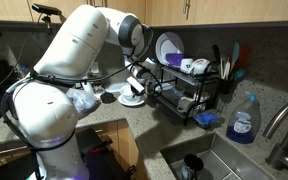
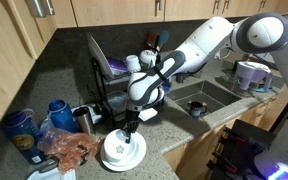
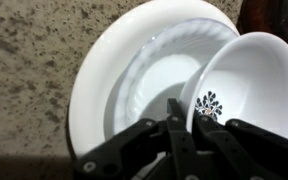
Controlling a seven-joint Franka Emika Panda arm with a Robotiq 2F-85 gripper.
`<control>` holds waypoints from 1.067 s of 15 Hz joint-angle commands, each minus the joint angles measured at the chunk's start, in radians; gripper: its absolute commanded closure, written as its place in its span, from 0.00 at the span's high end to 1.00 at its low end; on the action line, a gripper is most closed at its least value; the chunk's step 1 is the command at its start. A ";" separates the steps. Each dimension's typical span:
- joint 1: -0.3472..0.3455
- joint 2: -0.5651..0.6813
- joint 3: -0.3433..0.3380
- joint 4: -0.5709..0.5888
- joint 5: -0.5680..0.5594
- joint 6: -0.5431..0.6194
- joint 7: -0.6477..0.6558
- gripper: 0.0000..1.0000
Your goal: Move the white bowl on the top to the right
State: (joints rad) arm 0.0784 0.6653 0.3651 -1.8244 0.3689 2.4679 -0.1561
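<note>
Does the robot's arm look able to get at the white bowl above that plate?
Probably yes. In the wrist view the jaws hang right at the rim of the white bowl. The jaws hold the bowl tilted above another bowl on a white plate on the counter, and nothing lies between jaws and bowl.

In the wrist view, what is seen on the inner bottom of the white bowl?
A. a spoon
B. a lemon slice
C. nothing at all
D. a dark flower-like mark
D: the white bowl carries a dark flower-like mark printed on its inner bottom.
</note>
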 commanded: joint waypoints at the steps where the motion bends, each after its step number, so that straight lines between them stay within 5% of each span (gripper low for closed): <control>1: -0.011 -0.118 0.002 -0.043 0.019 -0.081 -0.003 0.02; 8: -0.012 -0.298 -0.061 -0.143 0.023 -0.201 0.014 0.02; 16: -0.040 -0.505 -0.180 -0.413 0.051 -0.188 0.038 0.02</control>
State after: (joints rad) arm 0.0519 0.2735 0.2140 -2.1095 0.3808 2.2837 -0.1393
